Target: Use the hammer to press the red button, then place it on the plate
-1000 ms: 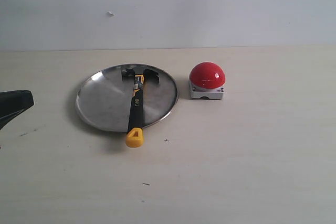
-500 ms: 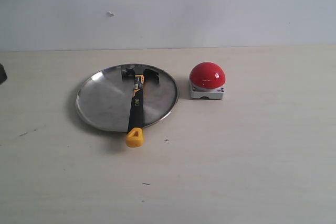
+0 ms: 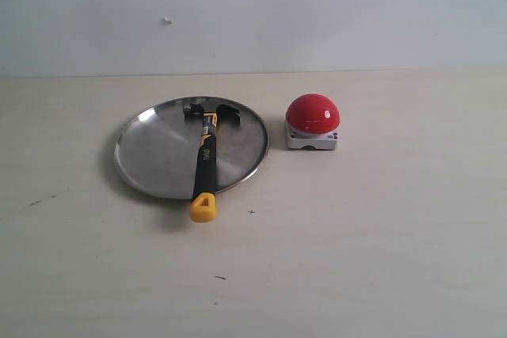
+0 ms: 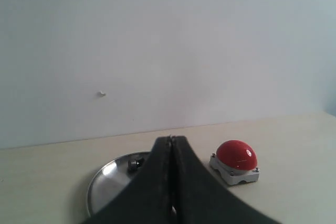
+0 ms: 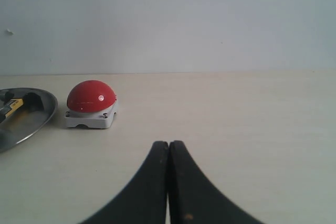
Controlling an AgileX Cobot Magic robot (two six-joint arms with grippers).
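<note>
The hammer [image 3: 206, 156] lies across the silver plate [image 3: 158, 156], its dark head near the far rim and its yellow end hanging over the near rim. To the right of the plate stands the red button [image 3: 313, 113] on its grey base. Neither gripper shows in the exterior view. My left gripper [image 4: 170, 139] is shut and empty, with the plate [image 4: 105, 179] and the red button [image 4: 236, 155] beyond it; only the hammer head [image 4: 135, 164] peeks past its fingers. My right gripper [image 5: 168, 144] is shut and empty, well back from the red button [image 5: 91, 96].
A pale wooden table [image 3: 380, 227] carries everything, with a plain white wall [image 3: 317, 13] behind it. A few small dark specks [image 3: 219, 278] mark the table top. The plate rim [image 5: 31, 121] shows at the edge of the right wrist view.
The left gripper, seen at the left edge of the exterior view a second ago, has drawn back out of that view. The hammer, plate and button have not moved.
</note>
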